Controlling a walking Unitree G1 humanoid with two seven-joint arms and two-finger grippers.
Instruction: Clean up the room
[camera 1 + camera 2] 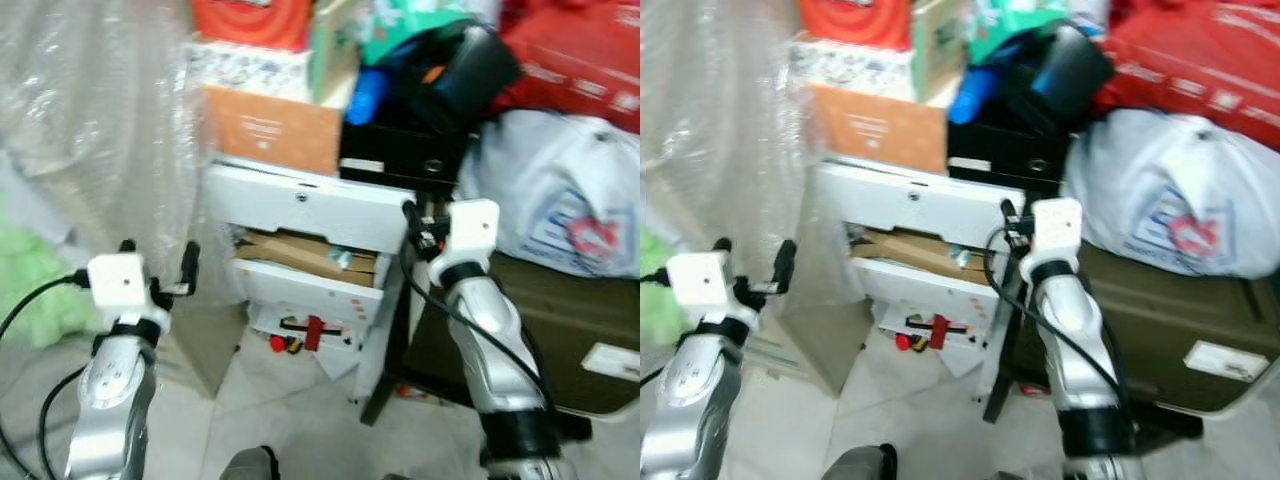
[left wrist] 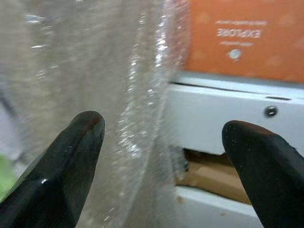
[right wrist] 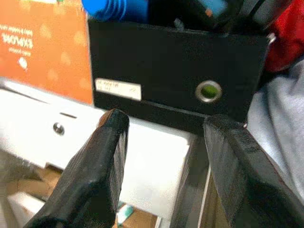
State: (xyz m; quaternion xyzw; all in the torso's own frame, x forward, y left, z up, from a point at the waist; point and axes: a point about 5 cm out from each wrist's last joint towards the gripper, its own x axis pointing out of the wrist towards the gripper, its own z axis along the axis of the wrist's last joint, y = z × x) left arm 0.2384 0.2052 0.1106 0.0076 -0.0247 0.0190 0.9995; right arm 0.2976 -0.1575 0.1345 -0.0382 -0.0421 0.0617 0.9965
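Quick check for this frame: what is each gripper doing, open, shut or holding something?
Left gripper: open, empty, raised beside the bubble wrap.
Right gripper: open, empty, raised before the black box on the white shelf unit.

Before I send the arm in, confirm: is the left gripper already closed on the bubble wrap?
No. In the left wrist view the left gripper has its fingers spread wide, with the bubble wrap hanging ahead of them, not pinched.

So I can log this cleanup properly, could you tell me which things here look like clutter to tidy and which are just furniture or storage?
To tidy: small red items on floor; loose cardboard.
Just there: white cabinet; orange box; black box; white bag; bubble wrap.
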